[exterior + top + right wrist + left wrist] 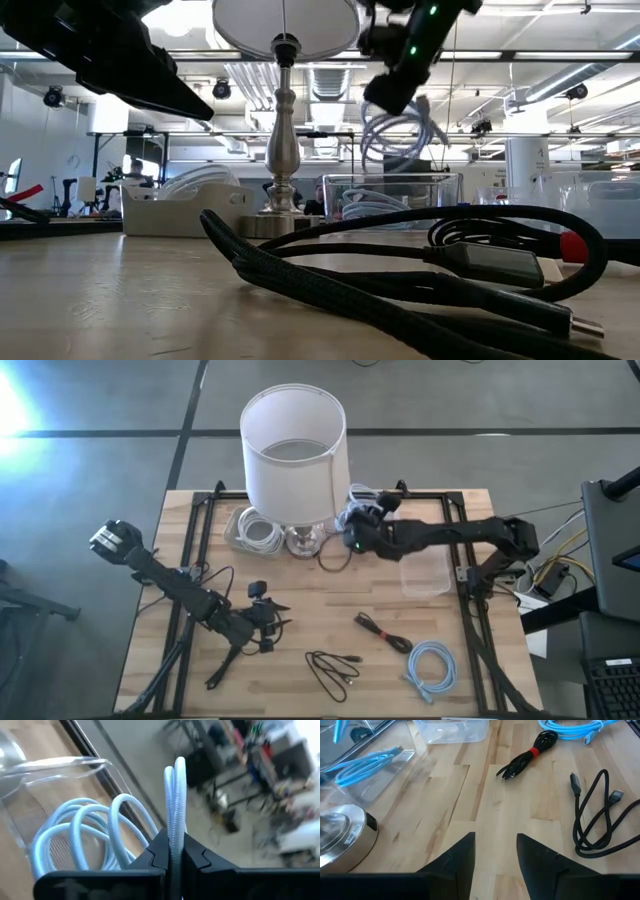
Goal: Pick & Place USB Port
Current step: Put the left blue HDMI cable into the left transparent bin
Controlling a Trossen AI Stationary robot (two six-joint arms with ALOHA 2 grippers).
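Note:
My right gripper (356, 528) is beside the lamp, shut on a pale blue coiled cable (361, 497). In the low view the right gripper (398, 85) is high up and the cable's coil (395, 130) hangs over a clear container (390, 200). My left gripper (266, 616) is open above the near-left table, touching nothing; in its wrist view the left gripper (495, 855) shows bare wood between its fingers. A black cable with a red tie (385, 632), a loose black cable (335, 670) and a light blue cable (432, 670) lie flat on the table. My right gripper (175, 851) pinches two side-by-side strands of the pale blue cable (175, 827) between its two fingers. The fingers lie along the strands. The rest of the coil (90, 835) hangs in slack loops below the fingers, over the clear container's rim (55, 766); whether it touches the container I cannot tell.
The white-shaded lamp (293, 450) stands mid-table at the far side, its metal base (340, 837) near my right gripper. A tray of white cables (250, 530) sits left of the lamp. A second clear box (425, 570) sits under the right arm. Bare wood lies between the loose cables.

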